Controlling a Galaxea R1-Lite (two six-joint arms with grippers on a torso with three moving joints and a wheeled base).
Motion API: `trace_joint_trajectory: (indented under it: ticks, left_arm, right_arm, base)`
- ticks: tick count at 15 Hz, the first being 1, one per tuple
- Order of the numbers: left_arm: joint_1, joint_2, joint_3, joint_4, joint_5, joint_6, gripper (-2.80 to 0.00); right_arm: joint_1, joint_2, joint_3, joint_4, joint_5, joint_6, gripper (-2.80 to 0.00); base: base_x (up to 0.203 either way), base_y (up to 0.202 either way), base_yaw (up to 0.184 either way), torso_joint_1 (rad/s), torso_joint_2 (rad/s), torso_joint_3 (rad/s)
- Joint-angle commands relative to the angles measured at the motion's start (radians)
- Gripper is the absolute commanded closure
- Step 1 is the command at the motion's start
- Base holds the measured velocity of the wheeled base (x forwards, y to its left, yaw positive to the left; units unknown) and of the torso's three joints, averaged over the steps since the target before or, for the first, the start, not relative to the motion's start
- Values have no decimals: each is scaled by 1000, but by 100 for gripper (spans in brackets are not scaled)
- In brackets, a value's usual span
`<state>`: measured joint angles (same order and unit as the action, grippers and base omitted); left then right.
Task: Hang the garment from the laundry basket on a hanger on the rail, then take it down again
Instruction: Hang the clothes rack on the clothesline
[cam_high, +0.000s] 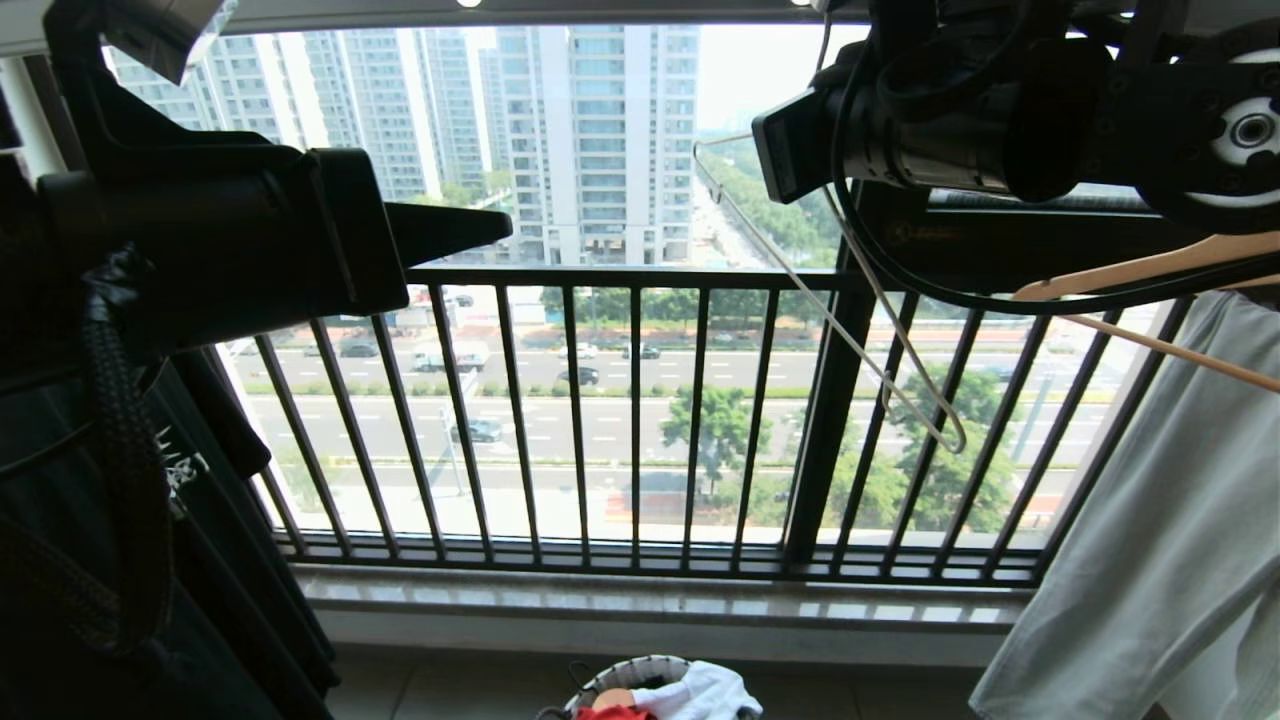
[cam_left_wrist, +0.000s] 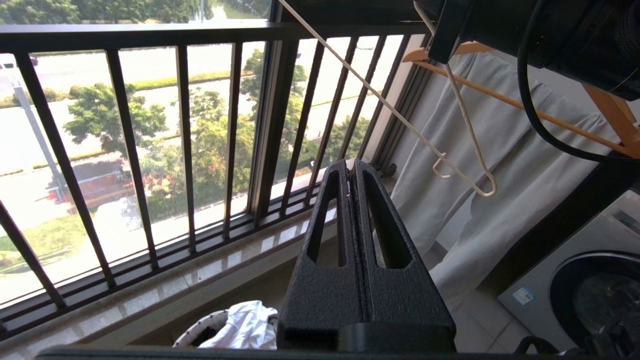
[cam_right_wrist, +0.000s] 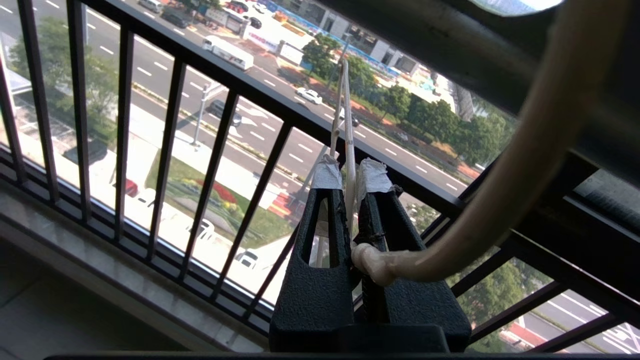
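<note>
The cream wire hanger (cam_high: 838, 330) dangles tilted in front of the balcony bars, below my right arm. My right gripper (cam_right_wrist: 348, 175) is shut on its thin wire near the neck, and the hook (cam_right_wrist: 505, 200) curves up close to the camera toward the grey rail (cam_right_wrist: 450, 45); I cannot tell whether it rests on the rail. My left gripper (cam_left_wrist: 350, 167) is shut with nothing in it, held level at the left (cam_high: 500, 228). On the floor below stands the laundry basket (cam_high: 625, 675), with a corner of the red garment (cam_high: 605, 713) showing beside a white garment (cam_high: 700, 692).
A black T-shirt (cam_high: 150, 600) hangs at the left. A pale garment (cam_high: 1150, 550) hangs on a wooden hanger (cam_high: 1150, 262) at the right. The black balcony railing (cam_high: 640, 400) is straight ahead above a stone sill. A washing machine (cam_left_wrist: 575, 290) stands on the right.
</note>
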<state>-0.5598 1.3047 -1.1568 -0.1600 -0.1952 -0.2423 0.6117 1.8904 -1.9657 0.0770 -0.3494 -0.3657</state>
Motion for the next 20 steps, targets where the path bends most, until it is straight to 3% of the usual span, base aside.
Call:
trace_joint_trajectory:
  ticks: [1, 9, 10, 15, 20]
  left_arm:
    - [0, 1, 0, -1, -1, -2, 0]
    - [0, 4, 0, -1, -1, -2, 0]
    - [0, 4, 0, -1, -1, -2, 0]
    - [0, 5, 0, -1, -1, -2, 0]
    - [-2, 2, 9, -1, -3, 6, 0]
  right_arm:
    - [-9, 13, 1, 4, 0, -5, 0]
    - [-12, 9, 5, 35, 0, -17, 0]
    - [-12, 7, 5, 33, 0, -18, -280]
    - [-6, -46, 44, 33, -3, -15, -280]
    - [35, -261, 284, 15, 3, 7, -280]
  base:
    - [0, 0, 0, 0, 0, 0]
    - [0, 0, 0, 0, 0, 0]
    - [0, 0, 0, 0, 0, 0]
    - [0, 0, 0, 0, 0, 0]
    - [0, 0, 0, 0, 0, 0]
